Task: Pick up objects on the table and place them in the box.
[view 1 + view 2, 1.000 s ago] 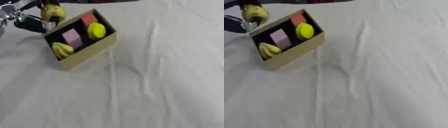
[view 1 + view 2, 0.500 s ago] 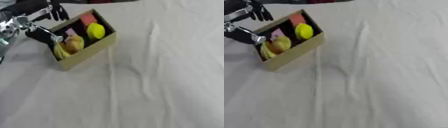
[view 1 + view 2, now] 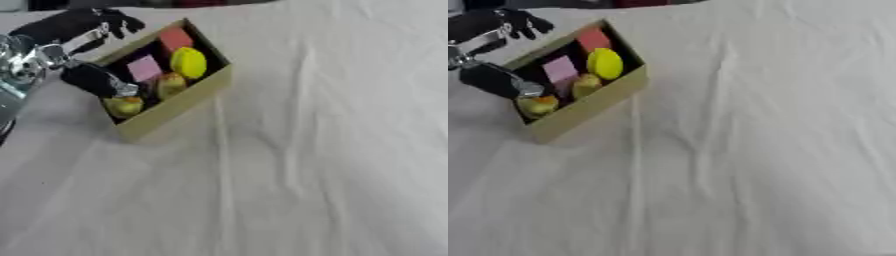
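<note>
A tan cardboard box (image 3: 179, 106) lies askew at the upper left of the white cloth. Inside it are a red block (image 3: 176, 39), a yellow cylinder-shaped block, a pink block (image 3: 144, 67) and two yellow-orange fruits, one in the middle (image 3: 171, 84) and one at the near end (image 3: 124, 105). My left hand (image 3: 74, 31) hovers at the box's left side, open, its fingers (image 3: 121, 21) spread over the far corner and the thumb (image 3: 94, 79) reaching over the left wall beside the near fruit. It holds nothing. My right hand does not show.
White wrinkled cloth (image 3: 315, 165) covers the table to the right of and in front of the box. My left arm's silver wrist (image 3: 22, 65) fills the upper left edge. A dark strip runs along the far edge.
My left hand carried a yellow fruit from above the box's far left corner down into the box and let it go. The hand now stands open at the box's left wall.
</note>
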Motion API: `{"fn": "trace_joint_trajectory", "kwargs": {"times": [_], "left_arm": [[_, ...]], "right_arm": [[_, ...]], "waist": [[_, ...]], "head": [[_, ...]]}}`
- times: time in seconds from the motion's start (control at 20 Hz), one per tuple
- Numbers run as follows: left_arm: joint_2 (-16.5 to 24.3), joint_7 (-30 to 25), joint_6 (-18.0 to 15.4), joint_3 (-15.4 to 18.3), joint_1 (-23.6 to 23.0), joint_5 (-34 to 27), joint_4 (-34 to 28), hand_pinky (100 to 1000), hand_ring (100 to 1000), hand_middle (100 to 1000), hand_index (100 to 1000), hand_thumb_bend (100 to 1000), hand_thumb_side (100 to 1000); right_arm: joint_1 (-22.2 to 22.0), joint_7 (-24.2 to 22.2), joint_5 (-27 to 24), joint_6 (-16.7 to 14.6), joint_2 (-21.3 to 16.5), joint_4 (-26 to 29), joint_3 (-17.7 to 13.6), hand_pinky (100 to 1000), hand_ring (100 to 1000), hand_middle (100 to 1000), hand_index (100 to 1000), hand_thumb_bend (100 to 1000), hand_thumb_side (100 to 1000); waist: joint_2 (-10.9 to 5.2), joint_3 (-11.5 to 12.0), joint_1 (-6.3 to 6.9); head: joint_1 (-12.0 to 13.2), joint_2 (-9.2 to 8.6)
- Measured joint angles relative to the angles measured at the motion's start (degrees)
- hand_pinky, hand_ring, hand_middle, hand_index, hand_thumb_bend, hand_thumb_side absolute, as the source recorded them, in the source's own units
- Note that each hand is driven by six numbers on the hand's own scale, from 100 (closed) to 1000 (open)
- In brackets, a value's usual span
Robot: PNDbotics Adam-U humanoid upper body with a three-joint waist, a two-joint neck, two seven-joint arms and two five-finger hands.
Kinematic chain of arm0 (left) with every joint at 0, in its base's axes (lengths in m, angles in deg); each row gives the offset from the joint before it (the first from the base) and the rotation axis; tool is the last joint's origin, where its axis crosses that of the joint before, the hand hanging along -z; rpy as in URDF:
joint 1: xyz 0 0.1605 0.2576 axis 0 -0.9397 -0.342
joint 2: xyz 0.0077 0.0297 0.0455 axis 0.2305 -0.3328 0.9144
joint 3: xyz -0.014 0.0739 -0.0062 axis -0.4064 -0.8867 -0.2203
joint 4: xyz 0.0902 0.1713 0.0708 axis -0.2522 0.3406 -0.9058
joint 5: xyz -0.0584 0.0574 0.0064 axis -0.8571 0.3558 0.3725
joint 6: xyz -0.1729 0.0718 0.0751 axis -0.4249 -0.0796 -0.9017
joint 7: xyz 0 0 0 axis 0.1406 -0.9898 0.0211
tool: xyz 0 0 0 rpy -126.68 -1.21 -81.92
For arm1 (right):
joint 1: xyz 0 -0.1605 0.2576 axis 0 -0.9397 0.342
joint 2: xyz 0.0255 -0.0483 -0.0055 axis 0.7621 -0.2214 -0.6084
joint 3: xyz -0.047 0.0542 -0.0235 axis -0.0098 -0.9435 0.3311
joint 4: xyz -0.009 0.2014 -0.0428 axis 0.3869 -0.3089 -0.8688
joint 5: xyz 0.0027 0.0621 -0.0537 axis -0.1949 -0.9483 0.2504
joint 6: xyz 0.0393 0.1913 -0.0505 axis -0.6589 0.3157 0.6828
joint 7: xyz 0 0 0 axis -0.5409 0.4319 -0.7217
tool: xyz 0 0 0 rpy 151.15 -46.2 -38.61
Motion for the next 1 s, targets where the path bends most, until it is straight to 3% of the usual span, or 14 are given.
{"fn": "trace_joint_trajectory", "kwargs": {"times": [0.25,0.6,0.75,1.0], "left_arm": [[-0.4,8.4,1.2,3.5,-0.3,-4.1,-4.2,760,746,751,898,410,548],[-0.4,30.6,2.0,11.1,-2.0,-18.5,-15.7,747,723,727,879,417,579],[-0.3,39.8,-0.9,13.5,-3.6,-24.4,-18.0,748,722,725,876,434,564],[-0.4,51.6,-9.8,17.5,-6.7,-32.8,-18.6,748,723,721,873,455,550]], "right_arm": [[0.0,0.0,0.0,-0.1,0.0,0.0,0.0,869,791,714,813,100,546],[-0.2,0.3,0.0,-0.2,0.0,0.0,-0.1,869,791,714,813,100,544],[-0.4,0.5,0.0,-0.3,0.1,0.0,-0.4,868,791,714,813,100,538],[-0.5,1.2,-0.1,-1.1,0.5,0.0,-0.9,864,792,715,812,100,538]], "waist": [[-0.18,0.2,-0.05],[-0.23,1.0,-0.11],[-0.3,1.2,-0.33],[-0.65,1.6,-0.47]], "head": [[-0.1,-0.01],[-0.8,-0.01],[-1.3,-0.01],[-2.3,-0.01]]}}
